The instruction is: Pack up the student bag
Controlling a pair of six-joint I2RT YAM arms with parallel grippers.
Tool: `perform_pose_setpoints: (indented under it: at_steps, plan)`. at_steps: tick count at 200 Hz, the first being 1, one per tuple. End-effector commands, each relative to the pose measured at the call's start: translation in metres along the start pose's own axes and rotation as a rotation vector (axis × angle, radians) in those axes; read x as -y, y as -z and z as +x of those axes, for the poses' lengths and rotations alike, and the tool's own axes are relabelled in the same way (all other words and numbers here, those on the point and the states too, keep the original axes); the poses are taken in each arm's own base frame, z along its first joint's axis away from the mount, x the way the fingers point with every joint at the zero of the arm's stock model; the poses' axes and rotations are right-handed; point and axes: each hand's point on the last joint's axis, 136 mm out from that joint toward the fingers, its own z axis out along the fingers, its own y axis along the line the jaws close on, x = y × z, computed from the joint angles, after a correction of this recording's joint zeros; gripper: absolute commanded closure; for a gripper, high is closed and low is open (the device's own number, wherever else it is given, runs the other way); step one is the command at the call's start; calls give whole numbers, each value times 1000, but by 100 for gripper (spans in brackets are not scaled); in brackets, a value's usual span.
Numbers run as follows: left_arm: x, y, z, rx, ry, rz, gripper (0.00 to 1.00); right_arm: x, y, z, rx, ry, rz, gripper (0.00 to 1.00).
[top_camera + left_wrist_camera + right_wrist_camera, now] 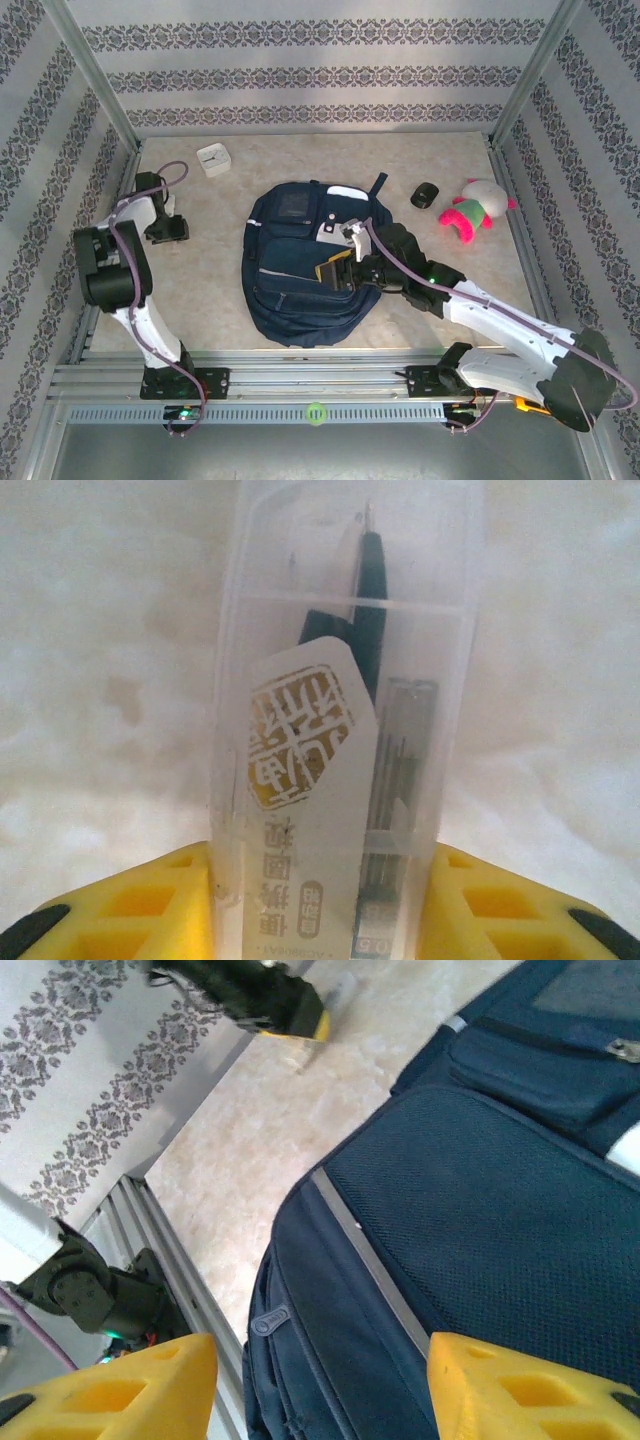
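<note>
1. Pale marbled surface (pixel 210 300) inside a metal frame, with patterned wallpaper on three sides.
2. Far left: left hand (pixel 168 230) is low over the surface, well apart from the bag. In the wrist view its yellow fingers (pixel 150 900) sit against both long sides of a clear case (pixel 330 730) with a black pen-like tool and leads inside. It is closed partway, gripping the case across its width.
3. White box (pixel 213 160) with a dial face sits at the back left, untouched.
4. Centre: bag (pixel 290 290) lies flat, top towards the back wall and front pocket up.
5. Right hand (pixel 345 262) hovers over the middle of the bag. Its fingers (pixel 120 1390) are about half apart, with nothing seen between them.
6. Right of the bag: small black thing (pixel 424 195), then a plush (pixel 475 212) in pink, white and green.
7. Step in hand, as I read it: pick up the case and carry it to the bag. To do it well, keep the grip square on the case so the slick plastic doesn't twist, lift straight up, and cross low. The right hand should hold a pocket mouth open before the drop.
8. Unclear:
   - Whether the case is off the surface yet.
   - Which bag pocket is open, as the right arm covers it.
   - What the black thing is.
   - The near end of the case is cut off in the wrist view.
</note>
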Motion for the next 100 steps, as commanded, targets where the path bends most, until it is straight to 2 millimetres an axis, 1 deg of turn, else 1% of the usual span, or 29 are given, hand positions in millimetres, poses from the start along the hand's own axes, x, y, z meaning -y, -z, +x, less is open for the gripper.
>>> perform_pose_setpoints:
  at_steps: [1, 13, 16, 35, 44, 57, 79, 100]
  plan:
    - [51, 60, -18, 218, -214, 130, 76, -6, -2, -17, -9, -87, -56, 43]
    - [85, 90, -13, 333, -361, 220, 77, -7, -5, -23, -20, -116, -79, 42]
    - [93, 93, -9, 352, -392, 244, 78, -7, -5, -26, -21, -120, -84, 42]
    - [143, 139, 9, 529, -591, 397, 79, -9, -10, -37, -29, -149, -103, 39]
    - [161, 156, 19, 594, -682, 451, 79, -9, -13, -42, -35, -166, -110, 38]
    - [182, 174, 35, 649, -785, 500, 80, -14, -20, -48, -49, -186, -131, 37]
    - [205, 184, 60, 657, -910, 560, 80, -20, -31, -57, -63, -207, -153, 36]
    - [220, 184, 79, 613, -1001, 602, 80, -29, -42, -61, -84, -205, -181, 35]
